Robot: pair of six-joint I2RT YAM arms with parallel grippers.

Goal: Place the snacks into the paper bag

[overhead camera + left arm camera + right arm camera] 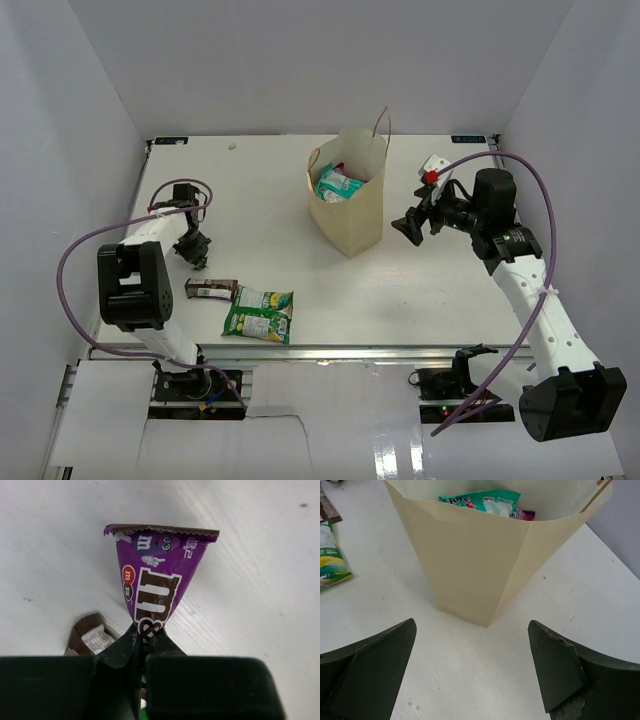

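My left gripper [146, 632] is shut on the bottom edge of a purple candy pouch [157, 575] and holds it over the table; in the top view this gripper [194, 252] is at the left. A small brown bar [211, 289] and a green packet [259, 313] lie near the front edge. The bar also shows in the left wrist view [89, 638]. The tan paper bag [350, 205] stands upright at mid-table with a teal-white packet [338, 184] inside. My right gripper [412, 228] is open and empty, just right of the bag [470, 560].
White walls enclose the table on three sides. A small white and red mount sits on my right wrist. In the right wrist view the green packet [329, 557] and the brown bar [327, 510] show at far left.
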